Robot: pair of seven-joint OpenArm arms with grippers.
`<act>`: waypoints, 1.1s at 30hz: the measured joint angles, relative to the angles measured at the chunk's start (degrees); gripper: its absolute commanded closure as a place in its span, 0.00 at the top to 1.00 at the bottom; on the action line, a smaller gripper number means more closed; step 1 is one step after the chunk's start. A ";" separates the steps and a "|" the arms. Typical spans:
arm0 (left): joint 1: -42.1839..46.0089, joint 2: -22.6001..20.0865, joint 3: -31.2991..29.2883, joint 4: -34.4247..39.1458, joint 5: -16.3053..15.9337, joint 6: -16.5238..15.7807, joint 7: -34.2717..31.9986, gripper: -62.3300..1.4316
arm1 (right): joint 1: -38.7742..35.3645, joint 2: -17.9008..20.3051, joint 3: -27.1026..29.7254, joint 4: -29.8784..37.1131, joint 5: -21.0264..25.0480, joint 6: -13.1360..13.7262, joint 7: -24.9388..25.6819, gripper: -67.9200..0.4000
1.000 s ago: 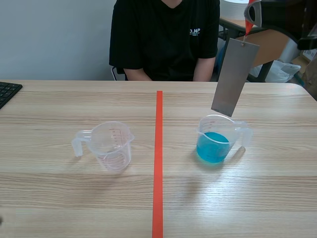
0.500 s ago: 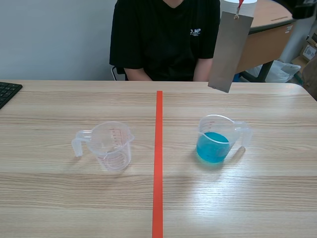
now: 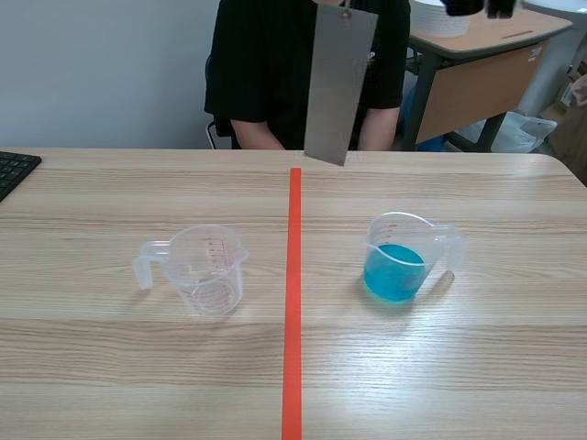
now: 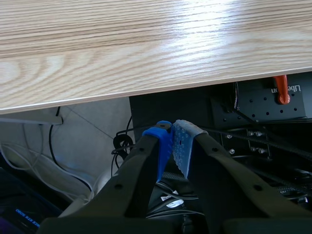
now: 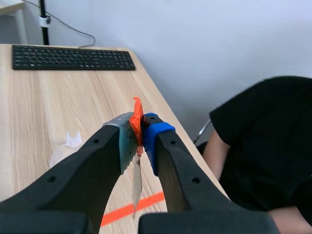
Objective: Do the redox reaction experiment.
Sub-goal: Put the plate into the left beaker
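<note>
Right wrist view showed the right hand (image 5: pixel 138 132) clamped on a small orange tab (image 5: pixel 137 116), which was pinched between its two pads. The grey metal strip (image 5: pixel 137 183) hung edge-on from the tab, straight below the fingertips. Gripping the tab rather than the metal itself probably kept the pads off the plate and let it hang plumb, so that it could be lowered into a cup without the fingers meeting any liquid. In the scene view the strip hung high in the air, its lower edge over the far end of the orange-red tape line (image 3: pixel 293 302) and well above the worktop (image 3: pixel 459 376). That height looked chosen so the plate would pass over the cup rims without knocking them. The cup of blue solution (image 3: pixel 397 259) stood far below the hand and off to one side, its handle turned away from the tape. The empty measuring cup (image 3: pixel 207 269) stood below on the other side, across the line, so the strip was over neither cup. The left hand (image 4: pixel 173 146) was closed on nothing, its blue pads pressed together. It sat below the near edge of the worktop, apparently parked clear of the work. A person (image 3: pixel 303 73) sat across the worktop, beyond the hanging strip.
</note>
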 measured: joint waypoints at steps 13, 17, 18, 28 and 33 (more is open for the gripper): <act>0.00 0.00 0.00 0.00 -0.02 0.00 -0.02 0.10 | 5.75 -8.66 -11.41 -0.13 -3.82 0.00 -2.64 0.02; 0.00 0.00 0.00 0.00 -0.02 0.00 -0.02 0.10 | 6.86 -11.67 -13.90 -1.14 -5.75 0.00 -3.19 0.02; 0.00 0.00 0.00 0.00 -0.02 0.00 -0.02 0.10 | 7.04 -12.44 -14.38 -1.62 -6.10 0.00 -3.41 0.02; 0.00 0.00 0.00 0.00 -0.02 0.00 -0.02 0.10 | 8.96 -18.45 -17.79 -8.09 -8.90 -0.07 -4.35 0.02; 0.00 0.00 0.00 0.00 -0.02 0.68 0.00 0.18 | 9.73 -20.39 -17.86 -11.54 -9.14 -0.02 -4.35 0.02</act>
